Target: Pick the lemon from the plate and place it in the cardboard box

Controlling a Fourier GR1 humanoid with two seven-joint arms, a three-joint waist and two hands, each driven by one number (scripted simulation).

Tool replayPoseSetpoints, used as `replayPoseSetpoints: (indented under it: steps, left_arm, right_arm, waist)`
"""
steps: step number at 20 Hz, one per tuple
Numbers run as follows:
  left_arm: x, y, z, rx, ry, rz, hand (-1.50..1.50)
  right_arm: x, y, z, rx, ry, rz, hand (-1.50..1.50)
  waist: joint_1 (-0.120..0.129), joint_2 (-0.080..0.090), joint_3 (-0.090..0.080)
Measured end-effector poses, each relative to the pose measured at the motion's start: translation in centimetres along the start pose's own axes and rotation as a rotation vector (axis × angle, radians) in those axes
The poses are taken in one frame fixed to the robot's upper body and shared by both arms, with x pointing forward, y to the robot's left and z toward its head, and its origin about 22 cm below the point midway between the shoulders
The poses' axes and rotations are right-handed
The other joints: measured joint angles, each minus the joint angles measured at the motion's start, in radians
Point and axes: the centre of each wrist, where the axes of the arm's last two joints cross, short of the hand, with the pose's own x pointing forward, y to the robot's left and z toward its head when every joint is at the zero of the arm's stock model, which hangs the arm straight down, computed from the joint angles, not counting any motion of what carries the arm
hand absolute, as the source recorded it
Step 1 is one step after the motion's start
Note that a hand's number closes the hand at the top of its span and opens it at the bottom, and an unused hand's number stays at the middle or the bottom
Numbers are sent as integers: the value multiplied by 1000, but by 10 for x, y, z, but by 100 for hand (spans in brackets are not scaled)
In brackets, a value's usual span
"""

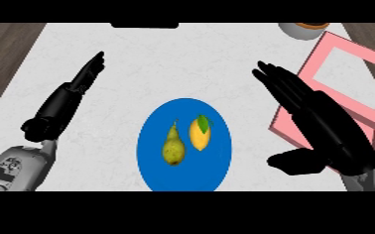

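A yellow lemon (201, 135) with a green leaf lies on the blue plate (155, 173), right of centre. Beside it on the left lies a greenish pear (172, 147). The box (322, 82), pink-walled with a pale floor, sits at the right edge of the counter. My right hand (322, 124) is open, fingers straight and pointing up-left, hovering right of the plate and partly over the box's near corner. It holds nothing. At the left, my left hand (67, 96) rests open with fingers stretched upward, away from the plate.
A small round bowl (304, 29) with an orange rim stands at the back right, just beyond the box. A dark object (145, 25) sits at the counter's far edge. Wooden floor shows past the white counter's left and right edges.
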Motion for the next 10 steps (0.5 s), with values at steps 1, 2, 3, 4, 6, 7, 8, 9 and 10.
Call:
replayPoseSetpoints:
  steps: [1,2,3,4,6,7,8,9,10]
  left_arm:
    - [1,2,-2,-2,-1,1,0]
    - [1,0,-1,-6,-3,1,0]
    - [-1,-3,-1,-7,-2,1,0]
    - [-1,-4,-1,-12,-4,3,0]
    - [-3,-5,-1,-11,-3,3,0]
    - [-4,-7,0,-11,0,4,0]
    - [-2,-5,-1,-8,-2,8,0]
    - [-1,-3,-2,-8,-1,9,0]
    - [-1,-5,-2,-8,-2,6,0]
  right_arm:
    - [6,-1,-3,41,7,33,-150]
    - [14,0,-7,83,18,63,-150]
    - [23,6,-10,121,25,86,-150]
    - [32,8,-14,154,31,109,-150]
    - [53,16,-17,213,45,155,-150]
    - [62,18,-19,236,58,181,-150]
    - [71,20,-21,258,71,203,-150]
    - [81,25,-23,279,83,221,-150]
    - [90,27,-28,294,97,240,-150]
  waist:
    - [2,0,0]
    - [7,0,-1]
    - [9,1,-1]
    - [9,1,-1]
    - [7,0,-1]
    - [6,0,-1]
    - [5,-1,-1]
    - [4,-1,-1]
    - [4,-1,0]
